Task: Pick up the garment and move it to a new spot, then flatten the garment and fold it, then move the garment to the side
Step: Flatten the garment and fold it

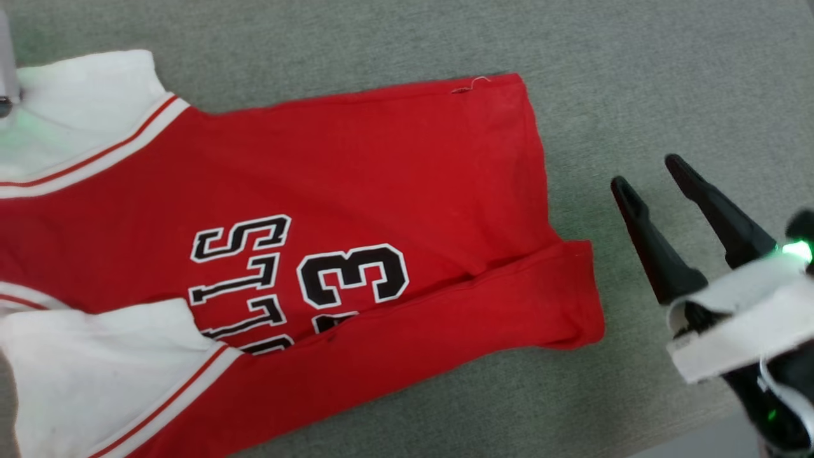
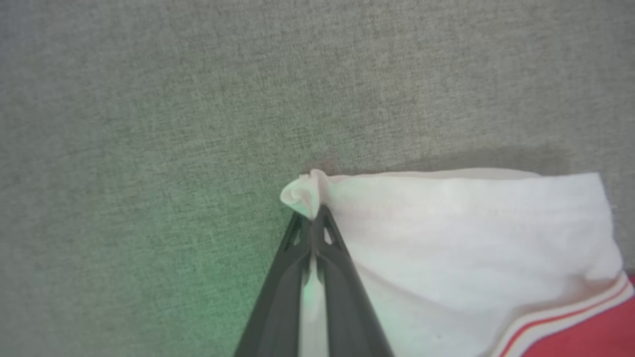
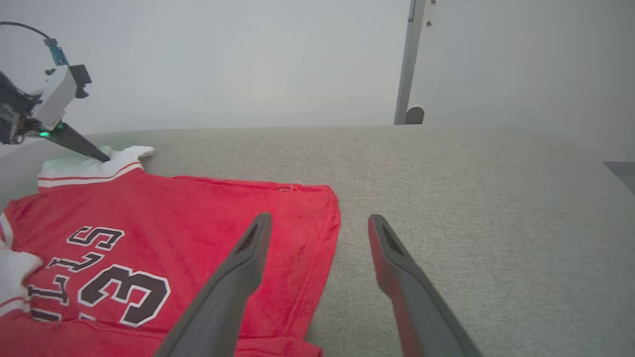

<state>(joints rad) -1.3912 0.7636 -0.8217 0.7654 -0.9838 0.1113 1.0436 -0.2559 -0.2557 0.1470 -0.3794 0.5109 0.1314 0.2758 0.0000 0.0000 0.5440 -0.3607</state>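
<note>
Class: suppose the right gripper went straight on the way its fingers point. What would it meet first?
Probably the grey fabric surface, not the red jersey: the right gripper, fingers open, points past the hem, over bare surface. How steeply it tilts down is unclear.

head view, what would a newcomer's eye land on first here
The red jersey-style T-shirt with white short sleeves and a black, white-outlined 3 stands out, spread on the grey fabric surface. In the left wrist view the left end effector is shut on a pinched corner of one white sleeve. At the head view's right, the right end effector stands open, apart from the hem.
</note>
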